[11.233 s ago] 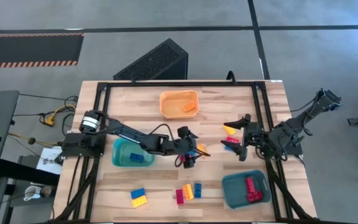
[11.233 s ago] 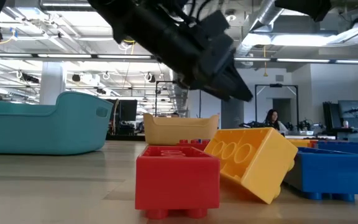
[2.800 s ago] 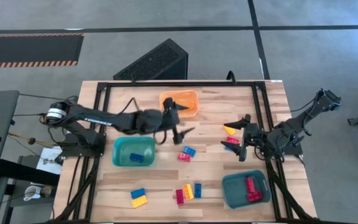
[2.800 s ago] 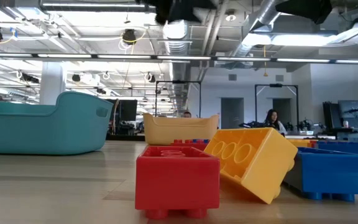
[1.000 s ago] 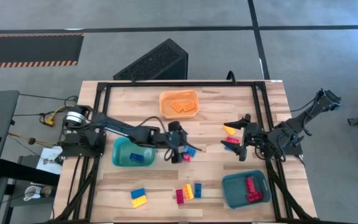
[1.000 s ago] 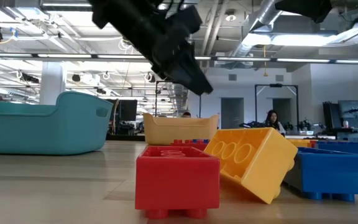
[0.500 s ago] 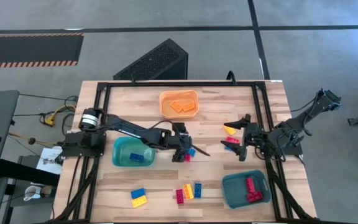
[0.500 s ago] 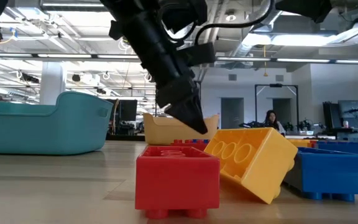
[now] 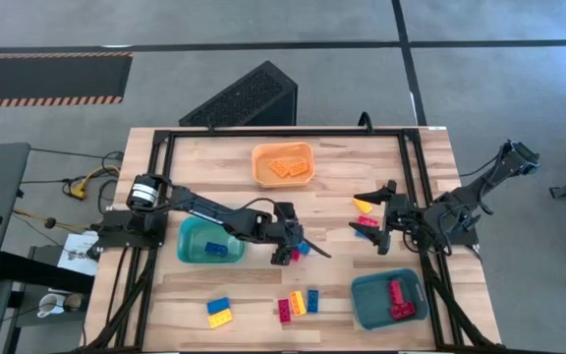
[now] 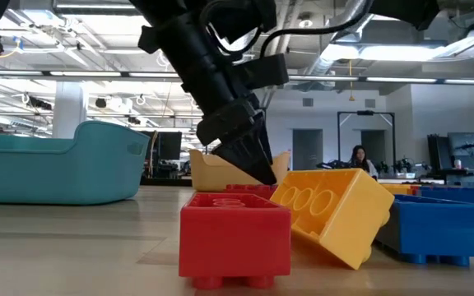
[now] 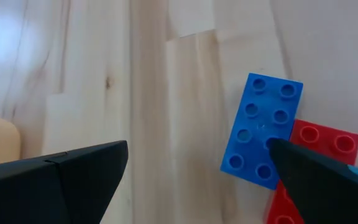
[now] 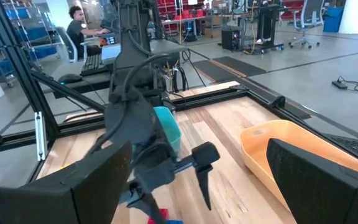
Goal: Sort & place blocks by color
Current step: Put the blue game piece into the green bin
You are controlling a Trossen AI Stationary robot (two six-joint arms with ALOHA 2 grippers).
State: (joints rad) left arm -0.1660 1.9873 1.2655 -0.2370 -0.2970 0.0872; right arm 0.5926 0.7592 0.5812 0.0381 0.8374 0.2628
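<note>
left arm: I've got it stretched out low across the middle of the table, wrist pitched down
left gripper [image 9: 296,248]: fingers spread wide, tips right down near the tabletop
right arm: folded up by the right edge
right gripper [image 9: 381,216]: fingers apart, hanging idle

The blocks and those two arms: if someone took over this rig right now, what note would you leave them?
Left gripper: open, low over the blue block and red block mid-table, holding nothing.
Right gripper: open, waiting at the right by a yellow block.
Done: orange bin holds orange blocks, left teal bin a blue one, right teal bin red ones.
Left: the mid-table pair, the blocks by the right gripper, and the front groups and.
</note>
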